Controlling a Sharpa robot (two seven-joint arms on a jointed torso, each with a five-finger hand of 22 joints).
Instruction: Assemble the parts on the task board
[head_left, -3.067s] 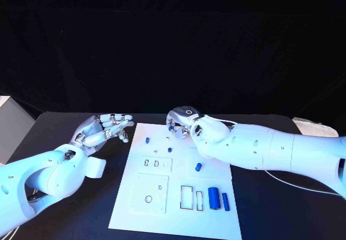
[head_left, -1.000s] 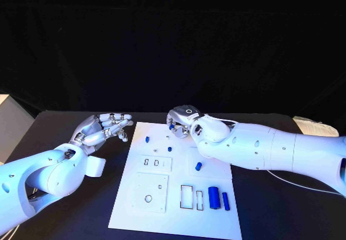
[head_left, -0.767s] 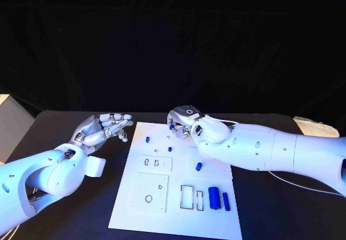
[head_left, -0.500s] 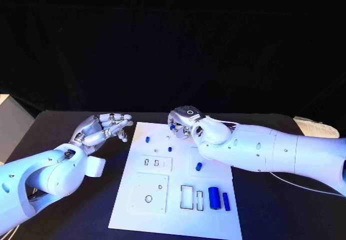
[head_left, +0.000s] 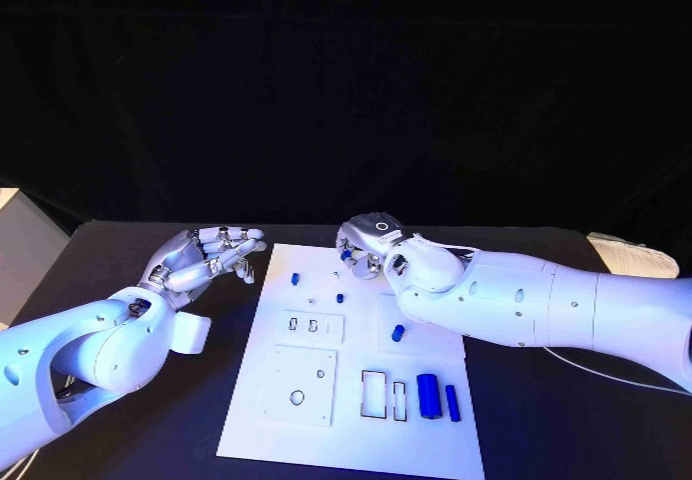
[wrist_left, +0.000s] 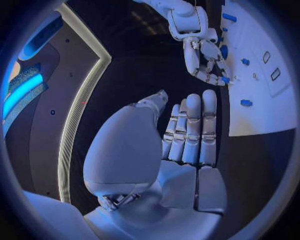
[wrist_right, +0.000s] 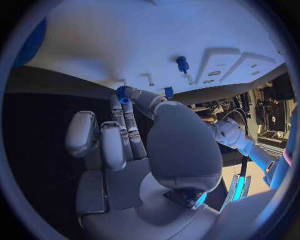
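The white task board (head_left: 361, 420) lies in the middle of the black table. My right hand (head_left: 369, 248) hovers over the board's far edge and pinches a small blue part (wrist_right: 120, 93) between thumb and fingertip; the same part (head_left: 346, 256) peeks out under the fingers. My left hand (head_left: 209, 255) hangs just off the board's far left corner with its fingers (wrist_left: 190, 130) stretched out side by side, holding nothing. Small blue pegs (head_left: 294, 279) (head_left: 340, 297) (head_left: 398, 332) stand on the board. A thick blue cylinder (head_left: 427, 395) and a thin blue bar (head_left: 451, 402) lie at its near right.
Raised white plates with slots (head_left: 306, 326) and holes (head_left: 299, 385) sit on the board's left half, and two rectangular cut-outs (head_left: 384, 393) lie beside the cylinder. A white cable (head_left: 577, 362) runs across the table at the right, under my right arm.
My right hand has drifted very slightly over the board's far edge, still pinching the blue part. The left hand has not moved.
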